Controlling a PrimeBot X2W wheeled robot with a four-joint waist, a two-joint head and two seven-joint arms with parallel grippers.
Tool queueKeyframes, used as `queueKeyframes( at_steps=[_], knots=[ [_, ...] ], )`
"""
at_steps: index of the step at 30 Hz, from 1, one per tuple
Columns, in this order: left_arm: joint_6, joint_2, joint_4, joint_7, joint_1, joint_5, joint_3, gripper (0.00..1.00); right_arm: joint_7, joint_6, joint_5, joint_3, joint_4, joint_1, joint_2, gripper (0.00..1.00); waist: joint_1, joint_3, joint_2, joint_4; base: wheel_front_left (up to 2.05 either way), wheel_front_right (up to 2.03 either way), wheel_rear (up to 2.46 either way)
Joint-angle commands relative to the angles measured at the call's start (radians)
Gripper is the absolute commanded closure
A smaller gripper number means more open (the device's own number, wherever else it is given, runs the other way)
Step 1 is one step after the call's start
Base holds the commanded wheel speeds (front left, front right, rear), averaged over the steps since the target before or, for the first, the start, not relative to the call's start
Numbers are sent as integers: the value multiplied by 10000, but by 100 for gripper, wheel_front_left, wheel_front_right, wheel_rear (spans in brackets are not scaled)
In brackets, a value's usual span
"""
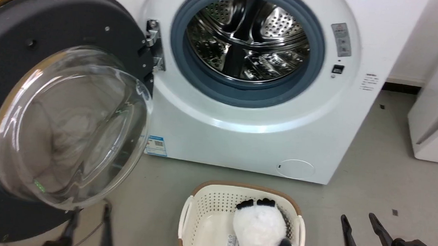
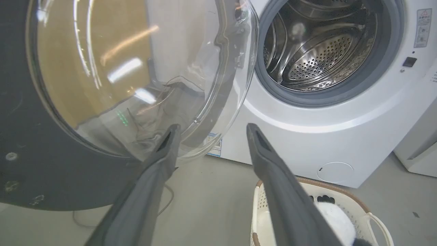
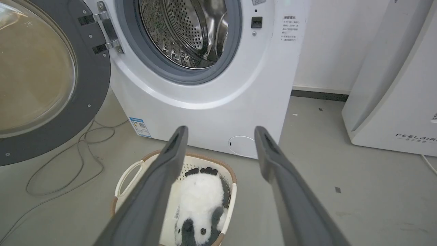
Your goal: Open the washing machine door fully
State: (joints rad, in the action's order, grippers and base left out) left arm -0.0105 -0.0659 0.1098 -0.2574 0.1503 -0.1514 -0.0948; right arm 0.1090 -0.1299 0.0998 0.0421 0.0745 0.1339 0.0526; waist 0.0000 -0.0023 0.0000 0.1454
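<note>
Matte grey and clear glass: the washing machine door [image 1: 59,17] hangs swung wide, left of the drum [image 1: 245,42], likely near its hinge limit. Left gripper [image 2: 210,131], lower left of the drum, jaws wide, gripping nothing. Basket [image 1: 218,203] before the drum narrows the floor. Right gripper [image 1: 357,217], lower right of the drum, jaws spread, empty, parked clear of the door's swing.

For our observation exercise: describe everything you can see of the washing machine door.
The washing machine door is round, with a matte dark grey inner face and a bulging clear glass bowl at centre. It stands swung wide open, left of the steel drum, inner face towards the robot, on a metal hinge. The open left gripper is by its lower edge; contact is unclear.
</note>
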Motion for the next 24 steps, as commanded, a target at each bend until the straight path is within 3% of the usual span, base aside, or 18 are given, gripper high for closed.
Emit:
queueKeyframes(
  at_steps=[1,11,24],
  knots=[
    [48,71,-144,-43,122,142,272,0,71,-8,-73,-32,-134,-135,-24,0,0,-45,0,-196,0,0,0],
    [146,37,-135,-43,-137,570,1131,0,-223,-8,-559,-238,-974,49,-24,0,0,-174,0,-1159,0,0,0],
    [246,-52,-82,110,-133,563,1300,0,-373,-8,-496,-361,-1262,256,-24,0,0,-179,0,-1527,0,0,0]
  ],
)
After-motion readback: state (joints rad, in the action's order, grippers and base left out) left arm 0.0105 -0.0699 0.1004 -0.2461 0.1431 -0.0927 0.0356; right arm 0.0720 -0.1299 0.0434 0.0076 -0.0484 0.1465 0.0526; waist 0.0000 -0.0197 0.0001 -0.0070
